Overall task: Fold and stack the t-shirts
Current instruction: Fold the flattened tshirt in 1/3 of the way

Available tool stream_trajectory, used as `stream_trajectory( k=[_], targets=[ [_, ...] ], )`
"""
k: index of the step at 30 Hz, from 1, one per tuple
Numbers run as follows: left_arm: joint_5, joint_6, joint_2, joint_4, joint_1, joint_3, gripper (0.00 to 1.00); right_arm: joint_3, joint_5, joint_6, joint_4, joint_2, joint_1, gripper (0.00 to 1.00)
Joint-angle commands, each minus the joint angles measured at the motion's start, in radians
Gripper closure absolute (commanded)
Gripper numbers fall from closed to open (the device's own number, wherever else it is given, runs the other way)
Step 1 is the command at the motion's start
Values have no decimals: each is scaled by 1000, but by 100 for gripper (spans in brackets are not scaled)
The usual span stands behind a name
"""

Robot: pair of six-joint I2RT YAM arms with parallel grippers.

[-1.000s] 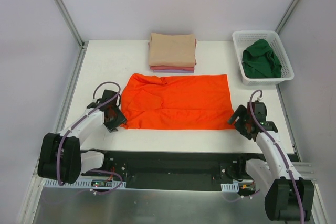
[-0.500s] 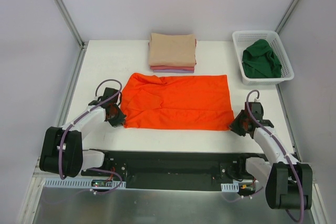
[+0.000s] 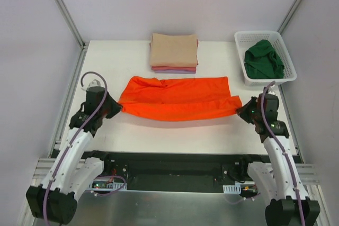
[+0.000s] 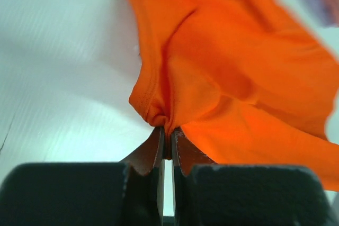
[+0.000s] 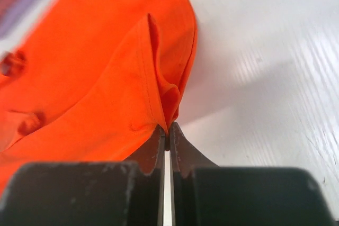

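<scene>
Since the beige shirt (image 3: pixel 174 50) lies folded on top of two others at the far middle of the worktop (image 3: pixel 111 59), the pink shirt (image 3: pixel 175 68) and the lavender shirt (image 3: pixel 175 71) beneath it show only as thin edges. In both wrist views they are no more than a blur in a corner. How the green shirt (image 3: pixel 264 59) is arranged cannot be told: it sits bunched in the white mesh basket (image 3: pixel 275 36) at the far right corner, partly hidden by the basket wall. The orange shirt (image 3: pixel 177 99) stretches across the middle of the worktop between the two arms, nearer than the folded shirts and apart from them. The left pincer (image 4: pixel 167 130) is closed tight on a gathered bunch of cloth at the shirt's near left corner, and the right pincer (image 5: pixel 167 129) is pinched on a fold at its near right corner. In each wrist view the tips vanish into the cloth. Both held corners look raised off the worktop, with shadow below them, while the near edge sags in a curve between them and the far edge rests on the surface. The basket stands beyond the right pincer, apart from it.
</scene>
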Motion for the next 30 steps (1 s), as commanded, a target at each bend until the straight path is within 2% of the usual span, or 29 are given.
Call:
stream_trajectory(
  k=[1,5,11,18,23,26,30],
  targets=[
    [-13,51,-117,-47,8,183,100,178,16,-61,-99,-82,-5,100],
    [-14,79,-143,-63,6,384,100,401,48,-93,-196,-107,-5,100],
    [-67,120,-117,-64,8,657,100,672,126,-122,-250,-113,-5,100],
    [-123,197,-9,-72,6,848,100,799,134,-157,-247,-33,-5,100],
    [-154,243,158,-74,8,943,100,817,97,-185,-175,86,-3,100],
    [-142,278,272,-71,8,1020,100,887,74,-199,-165,194,-24,100],
    [-151,332,415,-77,11,1194,100,984,31,-196,-164,307,-32,100]
  ],
)
